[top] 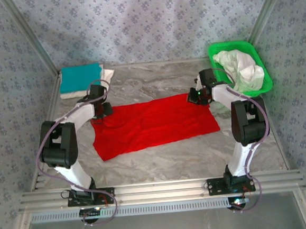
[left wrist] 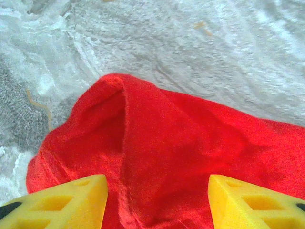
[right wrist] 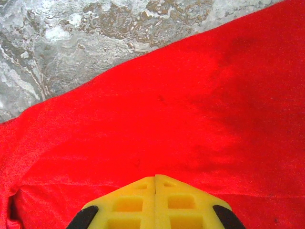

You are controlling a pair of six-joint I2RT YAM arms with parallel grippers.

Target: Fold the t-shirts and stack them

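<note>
A bright red t-shirt (top: 154, 125) lies flat as a long folded strip across the middle of the marble table. My left gripper (top: 104, 109) hovers over its far left corner. In the left wrist view the left gripper (left wrist: 157, 183) is open, its yellow fingers (left wrist: 86, 195) wide apart above the rumpled red cloth (left wrist: 181, 143). My right gripper (top: 196, 96) is at the shirt's far right corner. In the right wrist view the right gripper (right wrist: 155, 177) is shut, tips pressed together just above the red cloth (right wrist: 167, 119), and no cloth shows between them. A folded teal t-shirt (top: 80, 78) rests on a white one (top: 107, 74) at the back left.
A green mesh basket (top: 227, 46) at the back right holds crumpled white t-shirts (top: 242, 67), close behind the right arm. Patterned walls close in the back and both sides. Bare marble (top: 162, 161) lies in front of the red shirt.
</note>
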